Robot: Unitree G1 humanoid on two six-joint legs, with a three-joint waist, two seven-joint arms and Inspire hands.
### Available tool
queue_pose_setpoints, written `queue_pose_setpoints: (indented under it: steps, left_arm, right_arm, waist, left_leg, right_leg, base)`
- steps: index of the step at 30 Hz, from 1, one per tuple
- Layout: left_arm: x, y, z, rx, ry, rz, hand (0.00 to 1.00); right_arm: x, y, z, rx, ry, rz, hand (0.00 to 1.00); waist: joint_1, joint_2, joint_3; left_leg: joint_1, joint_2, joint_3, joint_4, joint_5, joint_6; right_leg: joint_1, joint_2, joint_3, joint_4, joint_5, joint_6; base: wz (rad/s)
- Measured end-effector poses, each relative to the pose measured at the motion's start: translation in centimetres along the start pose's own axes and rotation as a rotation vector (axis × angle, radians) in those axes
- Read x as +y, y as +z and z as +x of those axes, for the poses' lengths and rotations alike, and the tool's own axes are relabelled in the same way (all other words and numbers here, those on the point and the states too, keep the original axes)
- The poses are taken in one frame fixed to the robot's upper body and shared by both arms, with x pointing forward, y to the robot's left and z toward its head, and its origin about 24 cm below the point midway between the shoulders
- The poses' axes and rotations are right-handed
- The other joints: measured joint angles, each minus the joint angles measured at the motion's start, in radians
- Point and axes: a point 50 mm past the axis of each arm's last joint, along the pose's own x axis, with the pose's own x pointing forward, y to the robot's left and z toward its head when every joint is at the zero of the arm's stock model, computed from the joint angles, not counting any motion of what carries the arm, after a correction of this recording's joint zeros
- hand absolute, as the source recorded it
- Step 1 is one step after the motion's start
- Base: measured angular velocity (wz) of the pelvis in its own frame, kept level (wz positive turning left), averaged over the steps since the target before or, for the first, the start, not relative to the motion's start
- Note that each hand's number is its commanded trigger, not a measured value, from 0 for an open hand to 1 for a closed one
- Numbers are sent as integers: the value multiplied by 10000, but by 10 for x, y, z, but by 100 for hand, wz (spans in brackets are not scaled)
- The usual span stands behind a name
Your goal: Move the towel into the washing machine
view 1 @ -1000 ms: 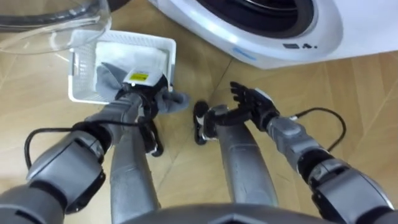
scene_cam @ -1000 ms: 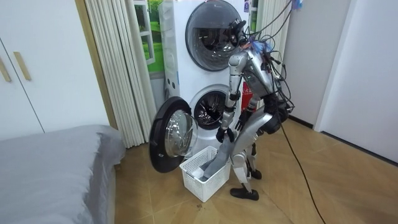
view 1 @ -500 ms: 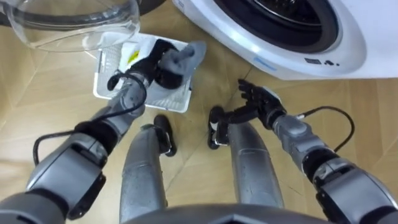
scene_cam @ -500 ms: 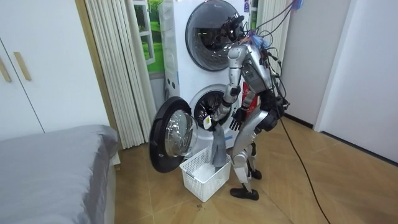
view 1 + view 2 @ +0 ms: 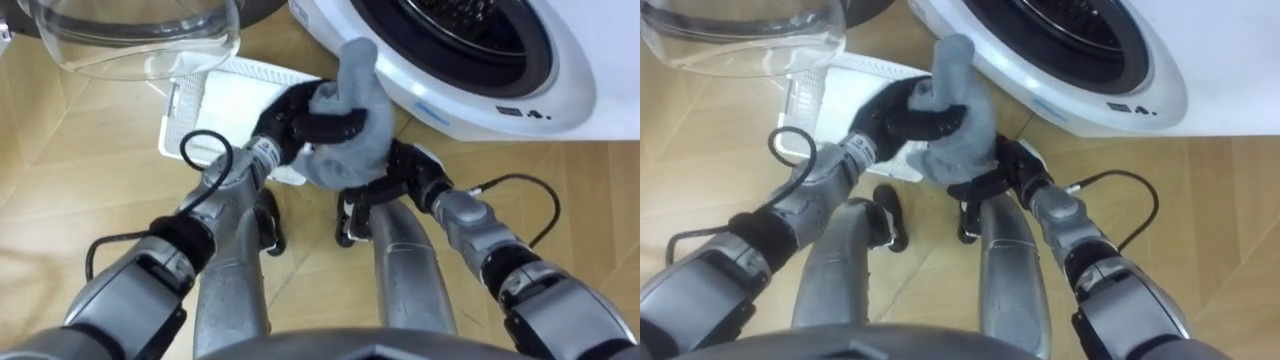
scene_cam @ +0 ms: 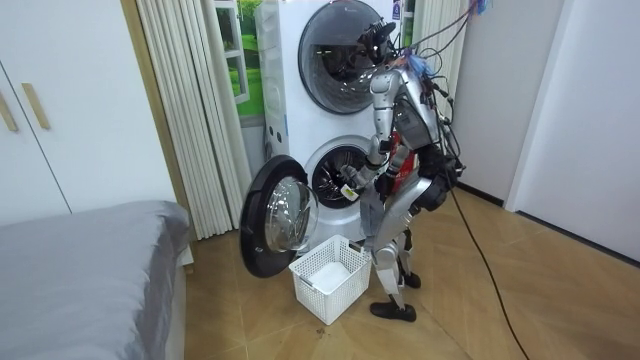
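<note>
White slatted basket (image 6: 352, 295) on wooden floor (image 6: 520, 290), grey bed (image 6: 80, 260), cream curtains (image 6: 190, 110), white cupboard doors (image 6: 40, 120).

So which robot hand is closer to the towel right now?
Left. The left robot hand is curled round the grey towel, holding it up near the washing machine; the right robot hand sits just below the towel, partly hidden behind it.
</note>
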Motion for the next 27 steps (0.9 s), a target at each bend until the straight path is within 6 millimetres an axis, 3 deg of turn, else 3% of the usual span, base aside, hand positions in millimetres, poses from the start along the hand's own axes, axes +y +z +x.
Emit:
queue_pose_setpoints:
  steps: [2,8,10,18,27]
  left_arm:
    - [-5,-5,-2,149,-381,-581,100]
    - [-12,-5,0,117,-1027,-2058,100]
    - [-14,-6,1,213,-1156,-2213,100]
    - [-26,4,6,182,-1690,-2559,100]
    - [-28,28,15,-611,-1705,-2892,100]
  right_arm:
    - [1,-6,-2,218,13,-30,0]
    - [-1,0,1,55,-267,366,0]
    - [-1,-1,0,105,-313,401,100]
    - [-7,-1,0,255,-572,761,100]
    - [-8,19,7,-286,-1279,946,100]
  waist:
    - [29,18,-67]
    - [-37,71,-100]
    - [-80,111,-125]
    - [-61,131,-138]
    - [-52,135,-142]
  left_leg:
    - [191,17,-4,-6,-1,1]
    - [239,-29,-89,-118,85,54]
    - [243,-39,-135,-155,140,64]
    - [208,-35,-209,-232,192,37]
    - [284,-27,-374,-404,265,-72]
  right_leg:
    - [219,28,-1,-53,3,19]
    - [271,-18,-45,-41,115,17]
    - [311,-71,-128,-44,121,7]
    - [350,-35,-238,-158,167,-34]
    - [513,72,-327,-380,192,-63]
  base:
    - [0]
    - [2]
    - [13]
    - [3]
    - [2]
